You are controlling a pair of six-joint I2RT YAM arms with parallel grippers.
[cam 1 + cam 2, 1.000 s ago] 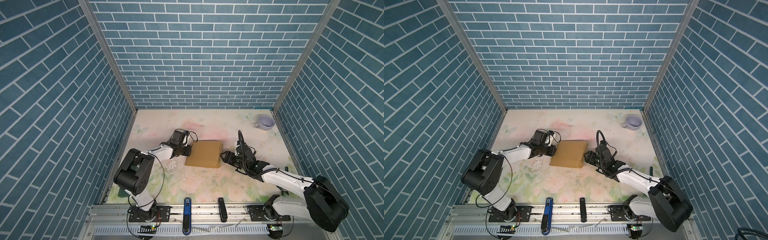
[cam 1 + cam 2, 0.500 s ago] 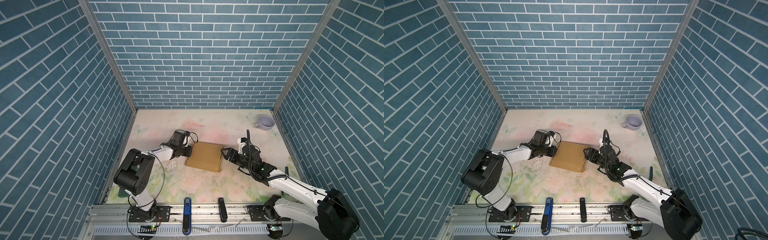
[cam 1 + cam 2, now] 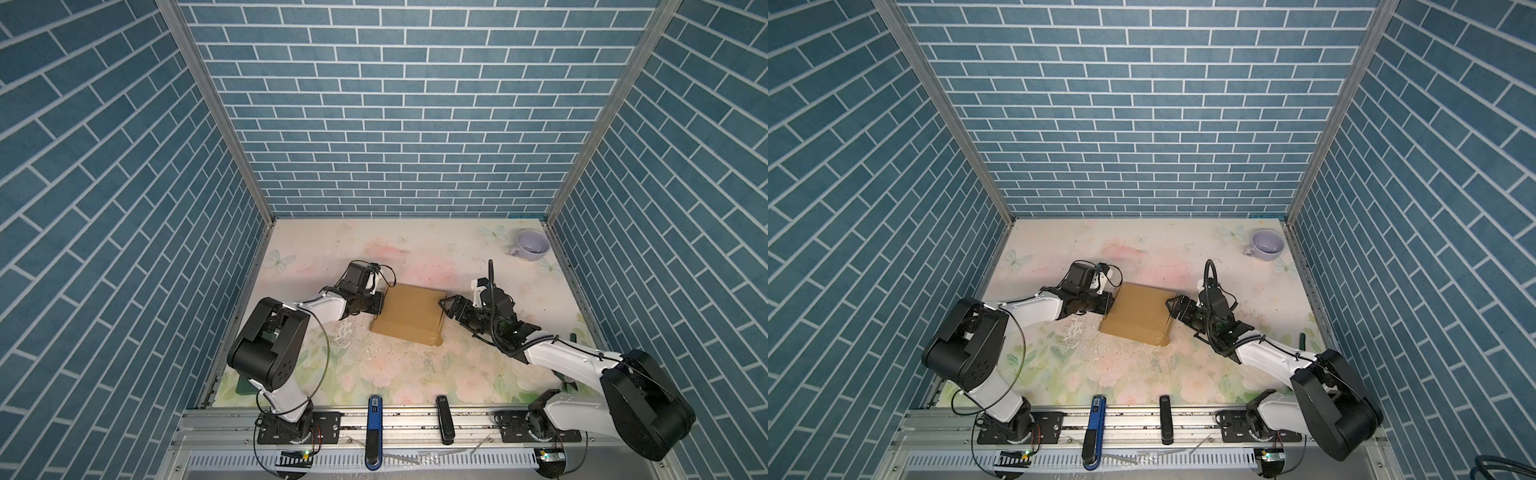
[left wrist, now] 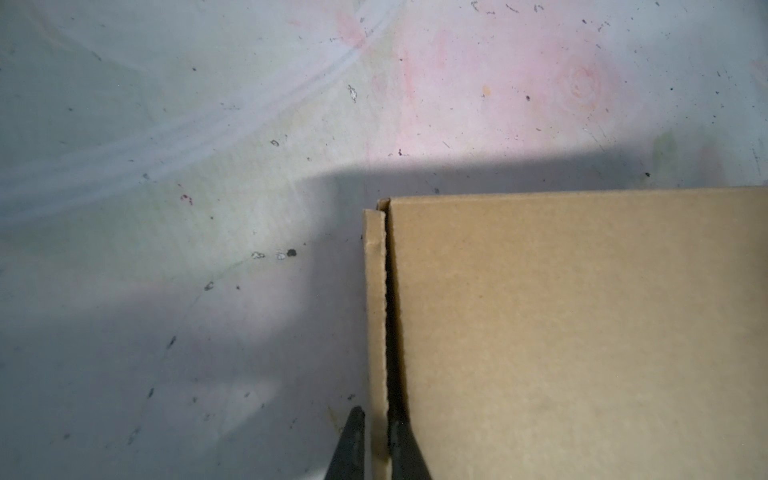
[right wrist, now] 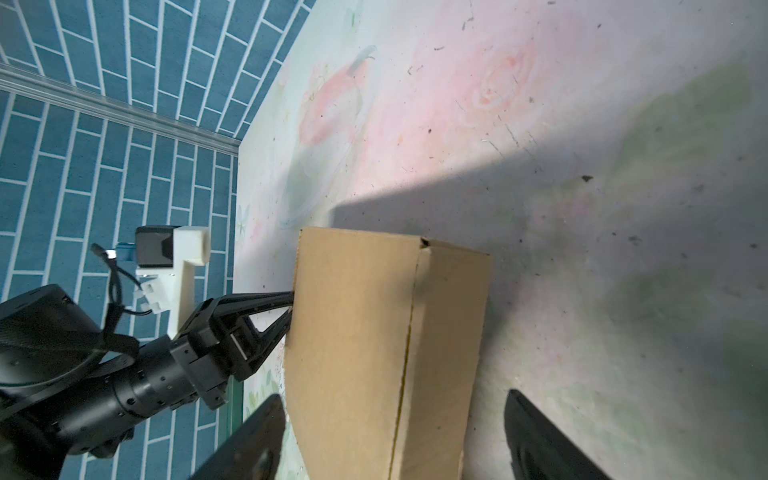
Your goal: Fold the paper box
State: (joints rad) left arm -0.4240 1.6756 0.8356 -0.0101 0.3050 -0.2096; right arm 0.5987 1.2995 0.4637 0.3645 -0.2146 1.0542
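Nearly finished, seemingly: the plain brown corrugated-cardboard paper box (image 3: 409, 309) sits lidded midway between the side edges of the floral table (image 3: 374, 374). Left gripper (image 4: 376, 415) pinches its left wall flap; right gripper (image 3: 445, 303) gapes beside the right wall. Tucking remains.

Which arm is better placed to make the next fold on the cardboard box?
Right, probably. The left pincer is shut on the paper box along its left edge, anchoring it. The right pincer stands open at the right edge, free to work that side.
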